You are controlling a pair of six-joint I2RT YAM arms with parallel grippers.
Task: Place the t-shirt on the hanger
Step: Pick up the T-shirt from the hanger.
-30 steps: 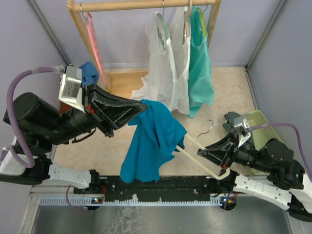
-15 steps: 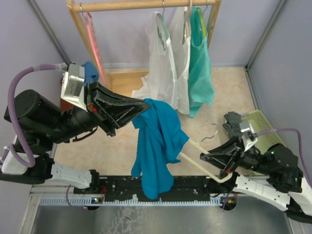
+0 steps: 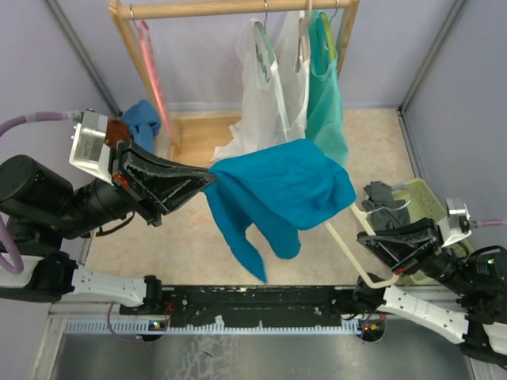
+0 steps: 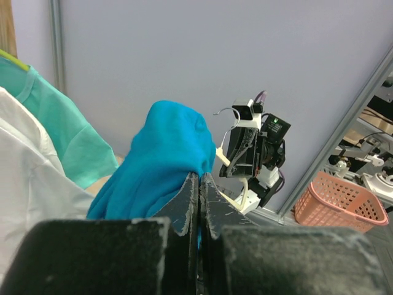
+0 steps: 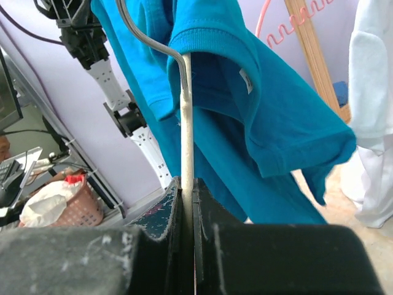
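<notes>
The deep teal-blue t-shirt (image 3: 277, 190) is stretched in the air between the two arms. My left gripper (image 3: 207, 180) is shut on the shirt's left edge; in the left wrist view its tips (image 4: 201, 178) pinch the cloth (image 4: 159, 153). My right gripper (image 3: 366, 240) is shut on the cream hanger (image 3: 348, 253). In the right wrist view the hanger's bar (image 5: 186, 123) rises from the jaws (image 5: 186, 184) into the shirt (image 5: 270, 110), beside the white collar label (image 5: 245, 80). The silver hook (image 5: 144, 34) curves out above the fabric.
A wooden rack (image 3: 238, 9) at the back holds a pink hanger (image 3: 154, 79), white garments (image 3: 269, 111) and a mint tank top (image 3: 326, 111), close behind the shirt. A small blue cloth (image 3: 142, 119) lies far left. A green basket (image 3: 418, 198) stands at right.
The shirt hung limp from my left gripper; now it is pulled out to the right over the hanger. My right gripper has moved right and up, the left gripper slightly left.
</notes>
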